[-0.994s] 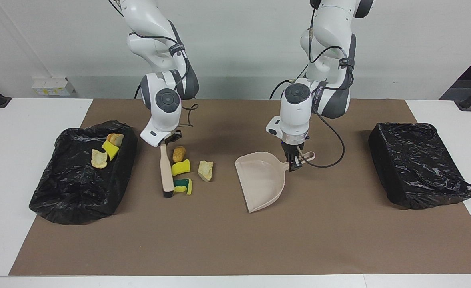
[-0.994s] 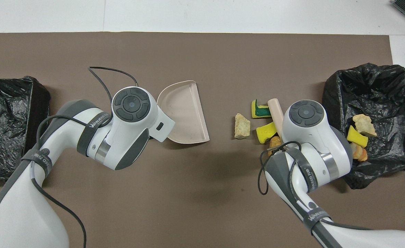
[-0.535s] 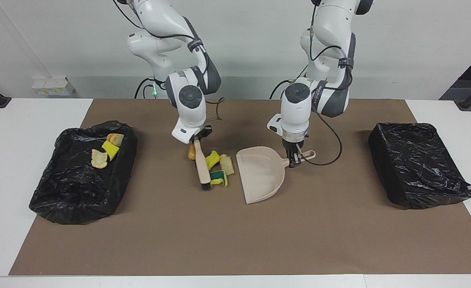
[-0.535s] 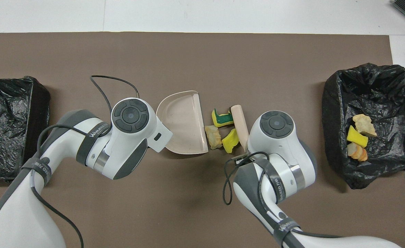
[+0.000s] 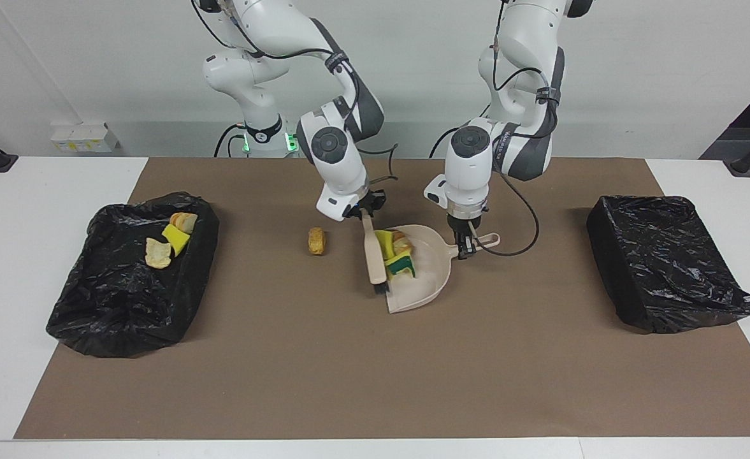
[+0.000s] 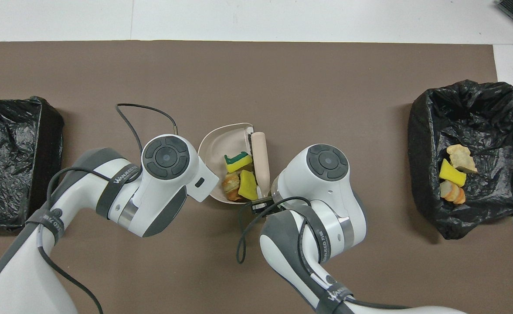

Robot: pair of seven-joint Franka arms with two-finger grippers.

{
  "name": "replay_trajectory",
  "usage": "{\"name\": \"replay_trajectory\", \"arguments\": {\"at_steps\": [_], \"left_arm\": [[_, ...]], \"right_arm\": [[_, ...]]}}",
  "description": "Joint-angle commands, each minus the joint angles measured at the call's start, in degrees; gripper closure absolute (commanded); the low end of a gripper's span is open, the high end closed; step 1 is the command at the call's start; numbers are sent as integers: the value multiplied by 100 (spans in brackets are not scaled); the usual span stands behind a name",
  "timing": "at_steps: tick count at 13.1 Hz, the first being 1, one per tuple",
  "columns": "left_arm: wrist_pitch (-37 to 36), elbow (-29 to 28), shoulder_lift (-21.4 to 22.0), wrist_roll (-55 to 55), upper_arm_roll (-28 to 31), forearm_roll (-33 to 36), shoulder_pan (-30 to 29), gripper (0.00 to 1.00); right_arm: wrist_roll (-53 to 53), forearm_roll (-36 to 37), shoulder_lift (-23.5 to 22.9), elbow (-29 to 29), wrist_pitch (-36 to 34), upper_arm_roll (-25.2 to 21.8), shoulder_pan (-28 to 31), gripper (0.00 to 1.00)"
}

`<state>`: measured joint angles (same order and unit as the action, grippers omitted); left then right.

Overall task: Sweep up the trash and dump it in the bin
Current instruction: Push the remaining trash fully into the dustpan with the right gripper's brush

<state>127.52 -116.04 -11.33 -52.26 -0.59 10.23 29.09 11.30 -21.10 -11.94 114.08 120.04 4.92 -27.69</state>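
A brown mat covers our white worktop; our left gripper clenches the dustpan handle, our right gripper clenches the brush at the pan's mouth; three trash pieces lie inside, a brown lump at nine o'clock from them, three more in the bin.

Seven trash bits, two bins, one dustpan, one brush

Both white arms reach down mid-table, wrists close together. The left pincer points straight down, clamped tight; the right pincer, tilted, is also clamped.
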Motion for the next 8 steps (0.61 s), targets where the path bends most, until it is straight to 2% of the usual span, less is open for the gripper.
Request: {"name": "replay_trajectory", "arguments": {"at_steps": [1,4,6,7,8], "left_arm": [[115,-270,192,-83,50,111,18,100],[159,-270,192,-83,50,93,0,100],[194,-270,192,-83,50,93,-8,100],[195,-270,192,-83,50,93,-8,100],[186,-270,192,-83,50,93,-8,100]], "right_arm": [[109,-184,-11,-561,-679,-34,132,100],[196,166,594,-703,-1858,-123,535,100],[337,928,946,-703,-2657,-105,712,100],[407,1367,1069,-564,-2887,-105,704,100],[460,1729,1340,-136,-2881,-105,756,100]]}}
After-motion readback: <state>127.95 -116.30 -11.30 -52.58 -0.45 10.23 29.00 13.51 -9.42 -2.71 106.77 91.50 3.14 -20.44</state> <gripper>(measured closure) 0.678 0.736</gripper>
